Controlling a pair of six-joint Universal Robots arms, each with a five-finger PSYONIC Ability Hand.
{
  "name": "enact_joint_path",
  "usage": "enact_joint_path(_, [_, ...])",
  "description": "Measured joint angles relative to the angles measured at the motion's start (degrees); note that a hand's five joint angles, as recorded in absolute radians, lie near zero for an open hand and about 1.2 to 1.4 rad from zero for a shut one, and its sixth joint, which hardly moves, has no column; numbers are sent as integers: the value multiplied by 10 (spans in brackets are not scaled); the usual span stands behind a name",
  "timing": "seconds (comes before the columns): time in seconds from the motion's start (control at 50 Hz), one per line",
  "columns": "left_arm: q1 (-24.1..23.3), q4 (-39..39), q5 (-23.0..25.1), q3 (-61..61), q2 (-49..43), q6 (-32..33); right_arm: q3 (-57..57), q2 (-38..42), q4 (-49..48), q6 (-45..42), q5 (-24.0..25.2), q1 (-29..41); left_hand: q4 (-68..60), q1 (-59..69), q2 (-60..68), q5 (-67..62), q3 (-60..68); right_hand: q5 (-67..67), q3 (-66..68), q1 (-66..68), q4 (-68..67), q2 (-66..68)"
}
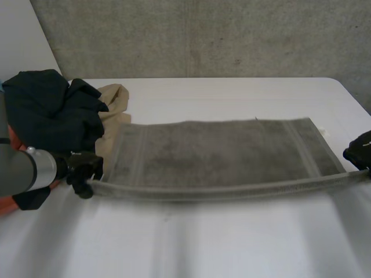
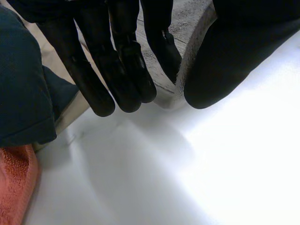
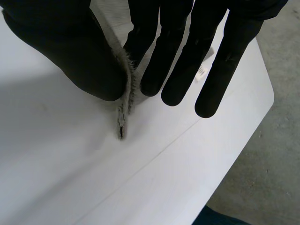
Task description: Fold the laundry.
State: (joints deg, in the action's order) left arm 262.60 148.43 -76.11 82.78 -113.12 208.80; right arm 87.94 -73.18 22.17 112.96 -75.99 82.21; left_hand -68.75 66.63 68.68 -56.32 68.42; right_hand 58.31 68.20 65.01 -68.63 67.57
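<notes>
A long grey terry towel is lying across the middle of the white desk, its length running left to right. Its far edge is resting flat. Its near edge is standing raised off the surface and stretching in a taut line between the two corners.

The left robot hand is grasping the near left corner. In the left wrist view the towel's edge is sitting pinched between the fingers and the thumb. The right robot hand is grasping the near right corner. In the right wrist view the striped hem is standing on edge, squeezed between the thumb and the fingers, with a short tip poking out beyond them.

A heap of dark navy clothes is crowding the far left of the desk, with a beige garment lying against it and touching the towel's left end. An orange cloth is lying near the left robot hand, partly under the dark heap.

Bare desk is lying open along the whole near side and beyond the towel's far edge. The right corner of the towel is sitting close to the desk's right edge, past which the concrete floor is showing.
</notes>
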Motion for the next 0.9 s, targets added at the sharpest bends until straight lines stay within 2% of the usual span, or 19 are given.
enact_joint_path(0.08, [4, 3, 13, -1, 2, 9, -6, 16, -15, -9, 8, -1, 0, 0, 0, 0, 0, 0, 0, 0, 0, 0])
enact_joint_path(0.16, [-14, 42, 19, -44, -24, -48, -46, 74, -71, 42, 3, 18, 0, 0, 0, 0, 0, 0, 0, 0, 0, 0])
enact_joint_path(0.24, [-33, 72, 4, -94, -55, -99, -90, 122, -122, 96, -5, 35, 0, 0, 0, 0, 0, 0, 0, 0, 0, 0])
enact_joint_path(0.3, [-51, 92, -26, -149, -90, -136, -132, 162, -161, 141, -15, 48, 0, 0, 0, 0, 0, 0, 0, 0, 0, 0])
enact_joint_path(0.44, [-84, 102, -100, -276, -173, -169, -229, 243, -219, 195, -52, 69, 0, 0, 0, 0, 0, 0, 0, 0, 0, 0])
enact_joint_path(0.56, [-108, 94, -147, -399, -253, -177, -318, 313, -240, 203, -83, 85, 0, 0, 0, 0, 0, 0, 0, 0, 0, 0])
enact_joint_path(0.76, [-137, 63, -194, -567, -360, -174, -416, 404, -288, 200, -94, 110, 0, 0, 0, 0, 0, 0, 0, 0, 0, 0])
enact_joint_path(0.84, [-144, 49, -231, -630, -404, -174, -444, 444, -334, 199, -106, 118, 0, 0, 0, 0, 0, 0, 0, 0, 0, 0])
enact_joint_path(0.86, [-147, 47, -237, -640, -412, -174, -448, 452, -345, 199, -109, 119, 19, -18, -19, 14, -19, -58, -58, -45, 58, -56])
enact_joint_path(0.88, [-149, 45, -240, -648, -419, -174, -451, 458, -353, 198, -111, 120, 162, -169, -173, 143, -158, -136, -135, -128, 135, -146])
enact_joint_path(0.9, [-151, 44, -240, -653, -423, -174, -452, 463, -359, 198, -114, 121, 247, -268, -258, 227, -253, -229, -225, -220, 223, -240])
